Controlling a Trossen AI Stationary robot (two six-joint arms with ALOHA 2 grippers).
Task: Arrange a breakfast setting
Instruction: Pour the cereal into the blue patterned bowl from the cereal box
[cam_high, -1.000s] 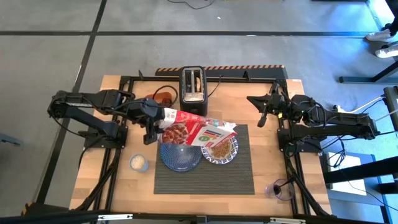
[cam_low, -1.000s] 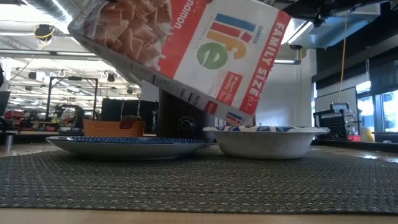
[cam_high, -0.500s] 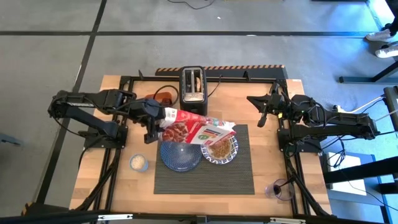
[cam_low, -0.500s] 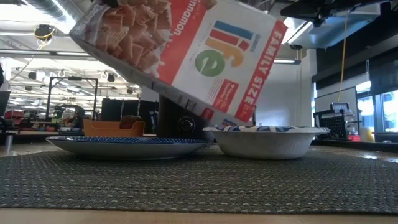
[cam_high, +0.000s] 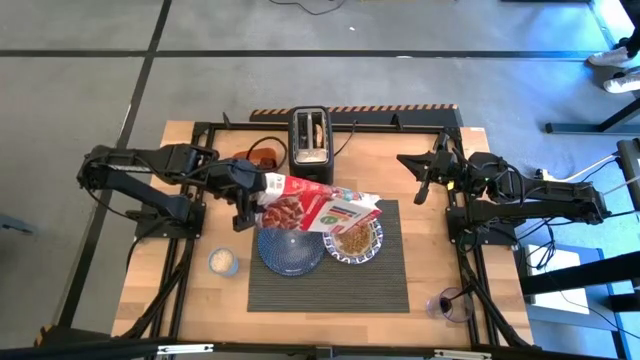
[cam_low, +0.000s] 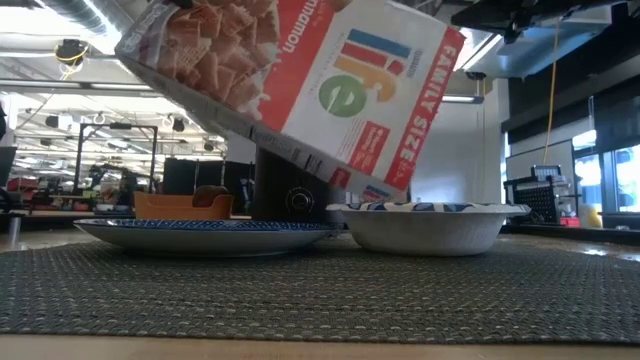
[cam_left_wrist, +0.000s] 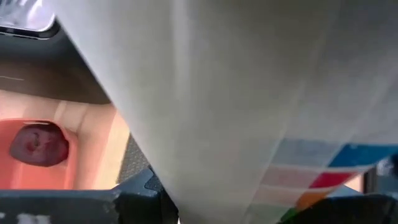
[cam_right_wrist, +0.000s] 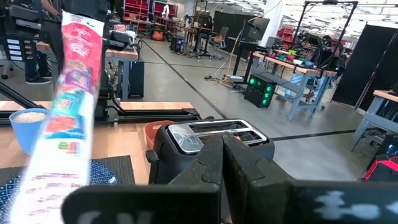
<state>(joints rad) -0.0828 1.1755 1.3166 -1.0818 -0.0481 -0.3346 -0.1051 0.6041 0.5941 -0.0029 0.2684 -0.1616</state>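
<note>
Two dishes sit side by side on the dark grey ribbed placemat at the near-middle of the wooden desk: the round dark blue plate toward the left arm's side and the blue-and-white patterned bowl toward the right, close together and, seen level across the desk, with no gap between them; the bowl already holds brown cereal. Near the desk's front right corner stands a stemmed glass with a dark red drink, and off the mat's left edge a small light blue cup holds something pale. Above the plate and bowl a red-and-white cereal box hangs tilted, its lower end down over the bowl, its upper end gripped by the left hand, whose fingers are part-way closed onto the box's sides. Farther back, an orange rectangular tub with a dark round thing in it lies beside the black toaster, which stands at the middle of the desk's far edge. The right hand waits over the right rear of the desk with its fingers pressed together, holding nothing, pointed toward the toaster. Beyond is a grey floor with dark lines.
</note>
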